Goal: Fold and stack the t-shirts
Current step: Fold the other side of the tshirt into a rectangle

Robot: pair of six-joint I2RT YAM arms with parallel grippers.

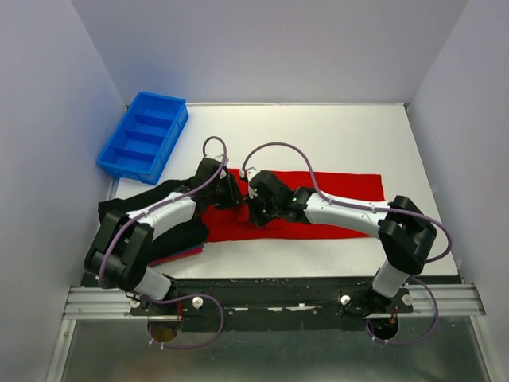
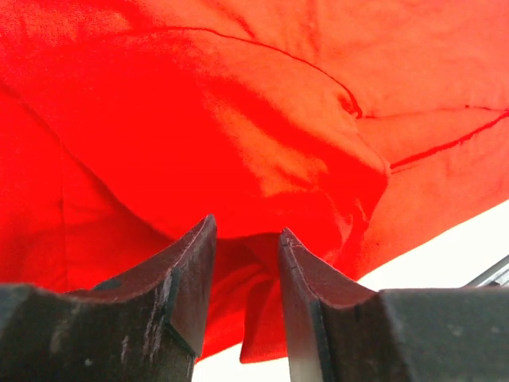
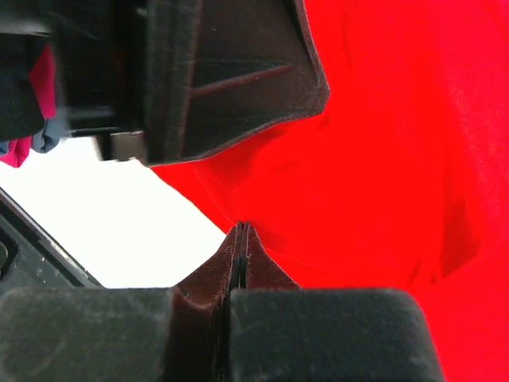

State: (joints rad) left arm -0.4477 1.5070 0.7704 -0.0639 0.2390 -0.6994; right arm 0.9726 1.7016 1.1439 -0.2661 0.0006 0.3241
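L pincer (image 2: 246, 232) is seen parted, w/ red t-shirt (image 1: 338, 187) bunched just past its tips. R pincer (image 3: 241, 232) is pressed shut at the shirt's edge; nip on cloth can't be told. Shirt is spread mid-bench (image 1: 318, 135), black t-shirts (image 1: 135, 199) piled left.

Left arm (image 1: 159, 211) and right arm (image 1: 350, 213) bend inward toward each other, left gripper (image 2: 246, 229) with fingers parted, right gripper (image 3: 241, 228) just beside it, fingertips pressed fully together.
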